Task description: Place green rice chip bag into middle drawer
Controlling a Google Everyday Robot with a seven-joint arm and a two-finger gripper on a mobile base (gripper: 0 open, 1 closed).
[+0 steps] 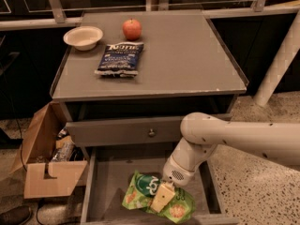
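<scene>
1. Pincer state. My pincer [161,197] is pinched on the green chip bag [139,194]; one tan finger shows lying across the bag's upper face, and the other is hidden beneath it.

2. Bag location. The bag is mostly inside the outline of the open drawer [108,182], directly under my pincer and spreading out to either side of it. I cannot tell whether its underside is touching the drawer floor or hanging just above it.

3. Governing relation. The bag's long axis runs diagonally, from behind my pincer on the cardboard box [47,182] side to in front of it on the far side. My grip sits near the middle of that axis (but the near end overlaps the drawer's front wall).

4. Clearance. The knobbed drawer front [117,132] stands behind and above my pincer, apart from the bag.

5. Judgement. Release calls for a shift back, away from the drawer's front wall, before a straight descent.
</scene>
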